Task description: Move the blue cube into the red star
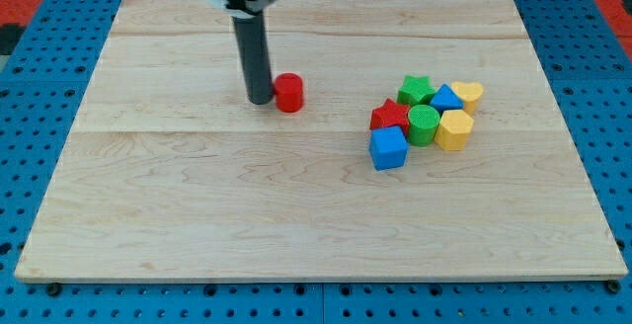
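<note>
The blue cube (388, 148) sits right of the board's middle, at the lower left of a tight cluster. The red star (389, 117) lies just above it, and the two appear to touch. My tip (260, 101) rests on the board well to the left of both, right beside the left side of a red cylinder (288, 93). The dark rod rises from the tip toward the view's top.
The cluster also holds a green cylinder (423, 123), a green star (416, 90), a blue triangular block (446, 99), a yellow heart-shaped block (468, 93) and a yellow hexagonal block (454, 129). The wooden board (197, 215) lies on a blue pegboard.
</note>
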`<act>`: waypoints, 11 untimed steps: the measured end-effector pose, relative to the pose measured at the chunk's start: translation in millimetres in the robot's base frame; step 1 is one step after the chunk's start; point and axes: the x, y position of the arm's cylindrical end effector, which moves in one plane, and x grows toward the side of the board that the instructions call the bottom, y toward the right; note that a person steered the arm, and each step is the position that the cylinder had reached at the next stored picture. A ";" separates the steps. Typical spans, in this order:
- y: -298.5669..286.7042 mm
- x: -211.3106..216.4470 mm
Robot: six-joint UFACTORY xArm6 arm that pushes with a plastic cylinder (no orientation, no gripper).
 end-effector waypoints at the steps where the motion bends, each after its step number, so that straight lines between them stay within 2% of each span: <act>1: 63.5 7.4; 2: 101.5 16.5; 3: 62.9 46.3; 4: 78.0 109.3; 5: 82.8 109.2; 6: 98.5 75.6; 7: 116.0 62.9; 8: 89.0 96.4; 9: 122.3 136.4; 10: 156.9 121.8; 11: 156.9 84.8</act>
